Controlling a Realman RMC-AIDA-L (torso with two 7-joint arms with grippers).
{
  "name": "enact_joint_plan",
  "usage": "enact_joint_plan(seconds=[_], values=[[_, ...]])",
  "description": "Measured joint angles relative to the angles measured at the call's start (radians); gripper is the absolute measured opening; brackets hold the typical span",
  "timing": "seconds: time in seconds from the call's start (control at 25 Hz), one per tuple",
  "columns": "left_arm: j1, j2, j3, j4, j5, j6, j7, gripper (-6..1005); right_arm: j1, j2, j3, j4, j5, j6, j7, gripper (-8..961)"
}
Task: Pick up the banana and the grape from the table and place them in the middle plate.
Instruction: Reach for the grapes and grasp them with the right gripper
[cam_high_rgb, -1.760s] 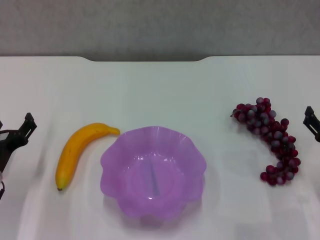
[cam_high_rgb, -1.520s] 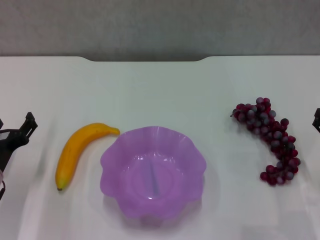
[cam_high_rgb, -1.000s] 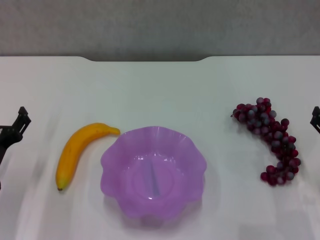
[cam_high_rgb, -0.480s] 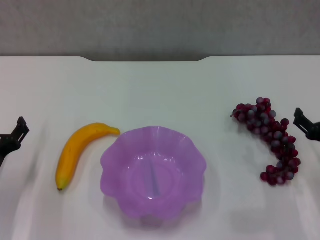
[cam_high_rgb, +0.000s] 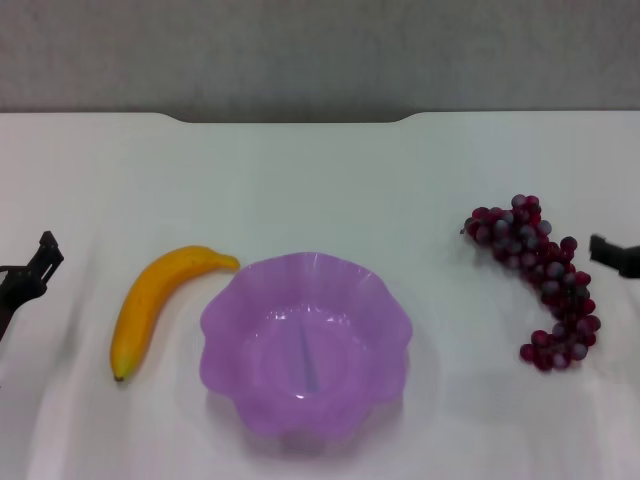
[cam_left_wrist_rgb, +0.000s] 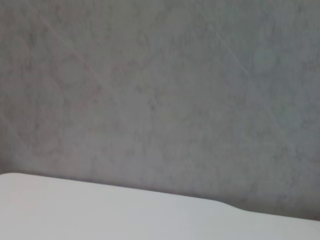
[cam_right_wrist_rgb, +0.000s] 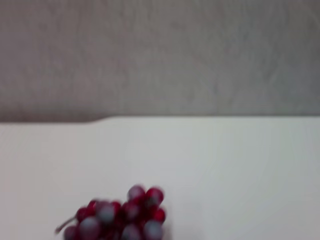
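Two fruits flank the middle plate (cam_high_rgb: 306, 345) on the table (cam_high_rgb: 320, 180), unmoved: banana (cam_high_rgb: 150, 300) left, grape (cam_high_rgb: 540, 280) right. Right gripper (cam_high_rgb: 614, 255) has crept inward beside the grape; left gripper (cam_high_rgb: 30, 275) stays at the left edge; left jaws are open, right jaw state can't be told

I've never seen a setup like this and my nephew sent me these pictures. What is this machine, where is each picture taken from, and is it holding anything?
This is a two-armed robot at a white table. The wide picture comes from a camera on its head, looking down. There you see a banana, a purple scalloped plate in the middle with nothing in it, and a bunch of dark red grapes. The dark pieces at the edges are its pincers: the left pincer and the right pincer, which is beside the grapes. Neither holds anything. The other two pictures come from wrist cameras: the left shows only table and wall, the right shows the grapes' top.
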Motion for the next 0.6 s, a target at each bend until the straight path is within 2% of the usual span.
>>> enact_joint_plan(seconds=[0.08,0.16,0.24,0.28,0.32,0.6], values=[[0.0,0.0,0.0,0.0,-0.001,0.0,-0.001,890,-0.021,0.06,0.148,0.085,-0.072,0.193,-0.076,885],[-0.002,0.0,0.0,0.0,-0.002,0.0,0.0,890,-0.021,0.14,0.319,0.146,-0.119,0.37,-0.206,885],[-0.005,0.0,0.002,0.003,0.001,0.0,0.001,890,-0.009,0.192,0.431,0.165,-0.135,0.474,-0.325,884],[-0.008,0.0,0.004,0.004,0.001,0.0,0.001,890,0.0,0.21,0.473,0.163,-0.133,0.508,-0.371,885],[-0.011,0.0,0.005,0.006,0.002,0.0,0.001,890,0.011,0.217,0.499,0.154,-0.125,0.534,-0.402,885],[-0.012,0.0,0.006,0.002,0.002,-0.001,-0.002,890,0.087,0.212,0.517,0.047,-0.101,0.607,-0.421,886]])
